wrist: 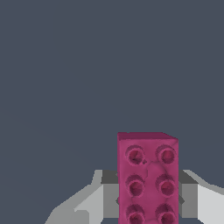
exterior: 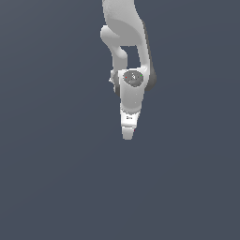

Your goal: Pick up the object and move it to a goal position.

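Observation:
The object (wrist: 148,151) is a magenta-pink brick with two rows of studs, seen large in the wrist view. It sits between my two grey fingers (wrist: 110,192), which press against its two long sides. My gripper (wrist: 148,199) is shut on it. In the exterior view the white arm hangs down from the top, and the gripper (exterior: 127,135) points downward at the picture's middle. The object is hidden there behind the gripper's white body.
A plain dark blue-grey surface (exterior: 56,178) fills both views around the arm. No other objects, edges or goal marker show.

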### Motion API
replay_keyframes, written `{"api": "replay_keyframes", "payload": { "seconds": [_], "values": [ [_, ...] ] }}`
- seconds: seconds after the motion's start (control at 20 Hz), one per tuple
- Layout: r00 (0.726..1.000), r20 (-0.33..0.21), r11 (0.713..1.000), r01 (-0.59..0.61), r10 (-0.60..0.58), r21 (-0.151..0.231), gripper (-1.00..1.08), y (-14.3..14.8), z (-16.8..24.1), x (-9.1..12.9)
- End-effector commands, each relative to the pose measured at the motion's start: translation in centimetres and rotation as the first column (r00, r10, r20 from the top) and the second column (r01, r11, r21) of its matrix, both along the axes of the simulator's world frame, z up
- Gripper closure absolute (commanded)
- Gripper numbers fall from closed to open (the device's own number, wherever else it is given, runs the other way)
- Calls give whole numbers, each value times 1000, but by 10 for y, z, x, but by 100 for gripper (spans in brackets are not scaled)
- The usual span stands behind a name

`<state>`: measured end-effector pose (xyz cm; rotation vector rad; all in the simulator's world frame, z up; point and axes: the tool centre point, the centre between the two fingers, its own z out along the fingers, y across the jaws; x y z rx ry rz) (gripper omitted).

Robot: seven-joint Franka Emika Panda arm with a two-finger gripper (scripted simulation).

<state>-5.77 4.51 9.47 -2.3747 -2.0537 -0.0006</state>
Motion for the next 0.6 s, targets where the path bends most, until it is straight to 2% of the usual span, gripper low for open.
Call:
{"api": "replay_keyframes", "payload": {
  "seconds": [0.0, 0.55],
  "values": [
    [1000, 0, 1000, -1, 1, 1, 108, -4, 23, 11],
    [1000, 0, 1000, -1, 1, 3, 108, -25, 124, 62]
  ]
}}
